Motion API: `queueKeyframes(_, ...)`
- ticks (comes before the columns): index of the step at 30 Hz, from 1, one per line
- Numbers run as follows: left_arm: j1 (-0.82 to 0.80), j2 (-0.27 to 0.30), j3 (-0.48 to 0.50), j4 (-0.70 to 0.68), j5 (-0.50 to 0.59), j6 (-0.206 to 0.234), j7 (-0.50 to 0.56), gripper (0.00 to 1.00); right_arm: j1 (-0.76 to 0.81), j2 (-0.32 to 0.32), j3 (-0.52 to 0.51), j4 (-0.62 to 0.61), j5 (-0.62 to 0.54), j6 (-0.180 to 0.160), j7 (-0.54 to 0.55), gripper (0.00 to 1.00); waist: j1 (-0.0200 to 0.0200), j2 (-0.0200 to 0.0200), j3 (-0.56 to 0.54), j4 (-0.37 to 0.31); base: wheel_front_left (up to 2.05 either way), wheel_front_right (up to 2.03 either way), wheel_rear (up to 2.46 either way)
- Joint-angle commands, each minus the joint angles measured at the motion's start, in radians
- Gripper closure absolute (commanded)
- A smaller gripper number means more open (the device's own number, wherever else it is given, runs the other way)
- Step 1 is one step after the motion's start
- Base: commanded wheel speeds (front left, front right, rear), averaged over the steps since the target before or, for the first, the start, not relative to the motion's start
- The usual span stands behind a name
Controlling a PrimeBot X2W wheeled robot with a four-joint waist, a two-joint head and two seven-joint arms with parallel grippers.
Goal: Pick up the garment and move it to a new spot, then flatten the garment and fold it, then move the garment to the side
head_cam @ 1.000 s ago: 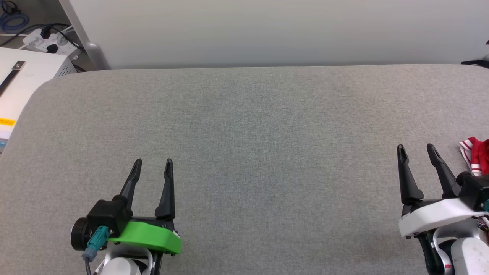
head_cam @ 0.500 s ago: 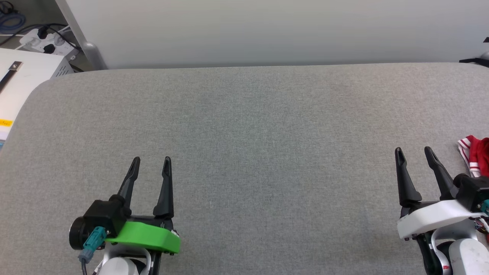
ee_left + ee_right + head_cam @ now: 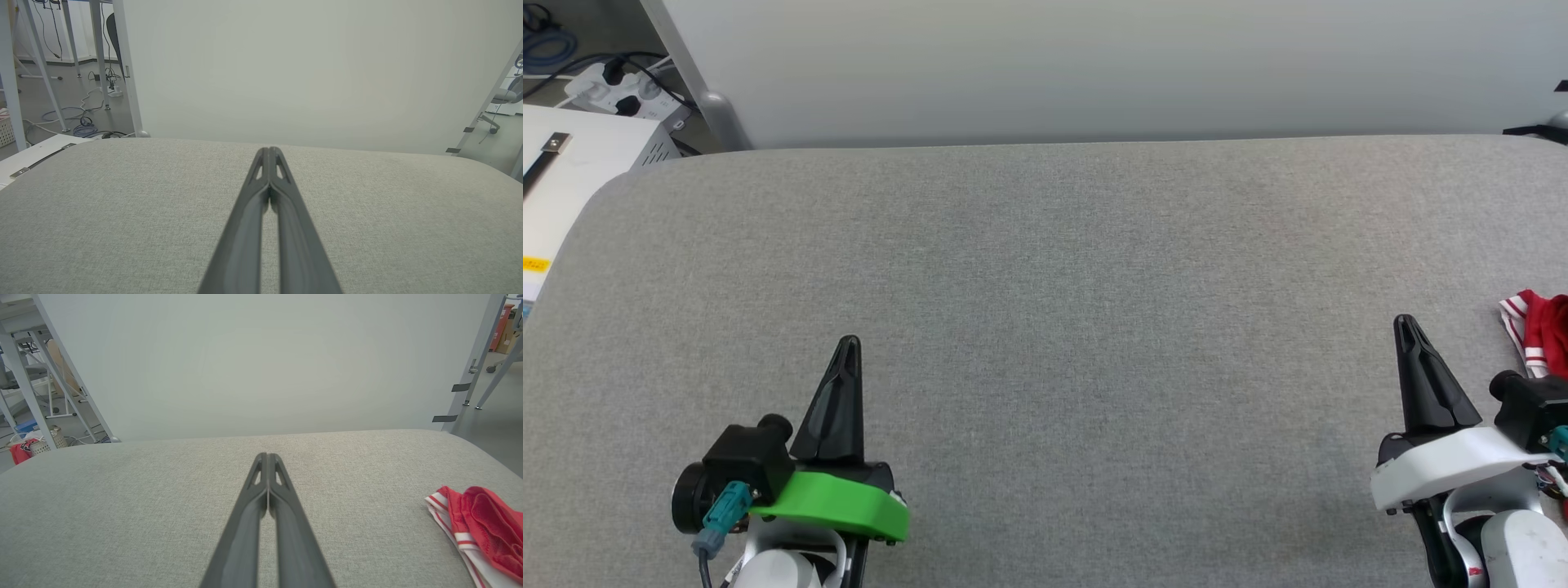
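Red garment rumpled beside right pincer

It lies just right of that pincer, far right of the left pincer. Both pincers are pressed together, empty. Fits awaiting pickup or already set aside; any grasp needs them opened.

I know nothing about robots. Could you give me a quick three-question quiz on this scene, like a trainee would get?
1. True or false: the left gripper is holding the garment.
2. The garment lies: A) beside the right gripper; B) beside the left gripper; C) midway between them.
3. Fill in: both grippers' fingers are ____ (open or shut).

Key: 1 false; 2 A; 3 shut.
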Motion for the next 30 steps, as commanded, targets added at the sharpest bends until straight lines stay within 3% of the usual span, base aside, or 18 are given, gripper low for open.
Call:
queueKeyframes(1,0.003,-0.001,0.002,-0.003,0.014,0.007,0.007,1.0,0.007,0.004,0.002,-0.005,-0.014,0.0,0.006,1.0,0.0001,0.0,-0.001,0.0,0.0,0.0,0.0)
queueKeyframes(30,0.011,-0.003,0.008,-0.016,0.06,0.034,0.065,1.0,0.027,0.024,0.007,-0.026,-0.074,0.0,0.043,1.0,0.0001,0.0,-0.021,0.001,0.0,0.0,0.0)
